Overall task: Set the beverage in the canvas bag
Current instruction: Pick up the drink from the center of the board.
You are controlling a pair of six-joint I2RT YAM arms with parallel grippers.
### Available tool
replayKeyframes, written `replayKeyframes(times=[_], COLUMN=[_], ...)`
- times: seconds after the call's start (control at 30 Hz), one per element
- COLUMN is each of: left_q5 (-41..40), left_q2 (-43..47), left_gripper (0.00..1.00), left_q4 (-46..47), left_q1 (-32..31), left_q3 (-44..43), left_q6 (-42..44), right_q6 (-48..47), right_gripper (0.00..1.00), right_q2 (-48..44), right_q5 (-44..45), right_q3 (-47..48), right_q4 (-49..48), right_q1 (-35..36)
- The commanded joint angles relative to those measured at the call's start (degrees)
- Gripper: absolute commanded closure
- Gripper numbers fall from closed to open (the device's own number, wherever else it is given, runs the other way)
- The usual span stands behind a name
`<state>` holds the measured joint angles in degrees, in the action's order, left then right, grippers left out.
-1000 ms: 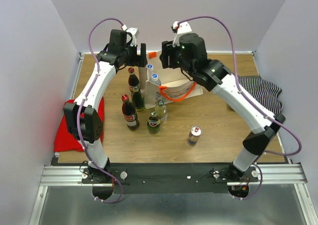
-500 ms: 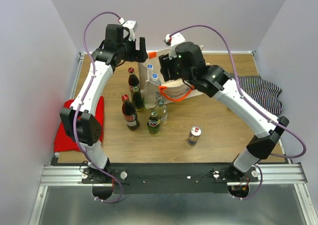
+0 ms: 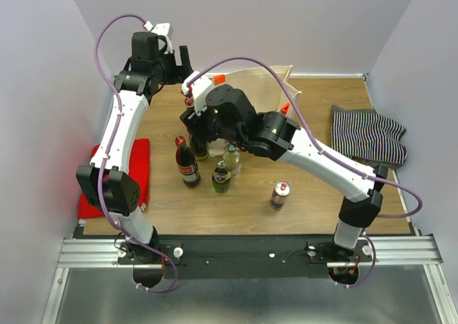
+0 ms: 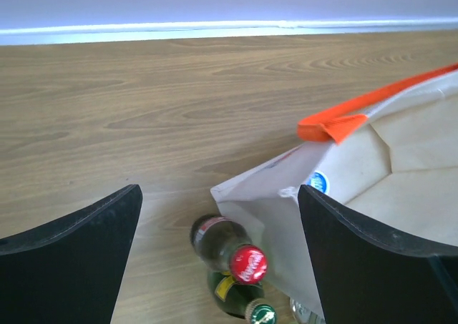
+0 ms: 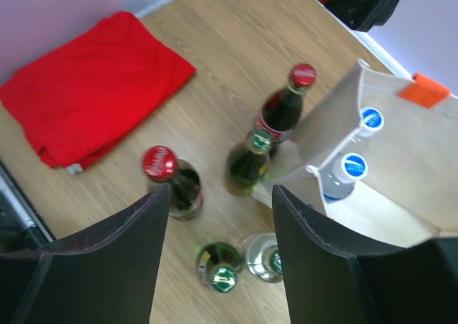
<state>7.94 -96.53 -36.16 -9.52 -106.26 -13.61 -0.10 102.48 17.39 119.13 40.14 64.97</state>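
- Above the table's far edge, my left gripper point(image 4: 218, 192) hangs spread wide and empty, by the canvas bag point(image 4: 408, 152).
- My right gripper point(image 5: 222, 195) gapes empty over the bottles point(image 5: 250, 163).

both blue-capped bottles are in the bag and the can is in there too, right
Not quite. The two blue-capped bottles are in the bag, but the can is not. The top view shows it standing on the table, toward the near edge and well apart from the bag.
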Motion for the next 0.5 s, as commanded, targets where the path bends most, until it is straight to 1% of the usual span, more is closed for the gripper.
replayKeyframes(times=[0.0, 0.2, 0.47], left_q5=[-0.04, 1.28, 2.34], left_q2=[0.73, 0.03, 0.38], left_gripper=[0.01, 0.01, 0.01], left_q4=[-1.10, -1.10, 0.21], left_q1=[3.80, 6.79, 8.99], left_q3=[0.88, 2.28, 5.27], left_q6=[-3.70, -4.76, -4.85], right_q6=[-1.92, -2.19, -0.78], right_gripper=[0.33, 0.32, 0.32], right_q2=[2.11, 5.27, 8.70], right_q5=[-2.00, -4.37, -6.57], right_q3=[4.52, 6.55, 7.95], right_q4=[0.99, 3.10, 4.33], right_q1=[3.23, 4.02, 4.02])
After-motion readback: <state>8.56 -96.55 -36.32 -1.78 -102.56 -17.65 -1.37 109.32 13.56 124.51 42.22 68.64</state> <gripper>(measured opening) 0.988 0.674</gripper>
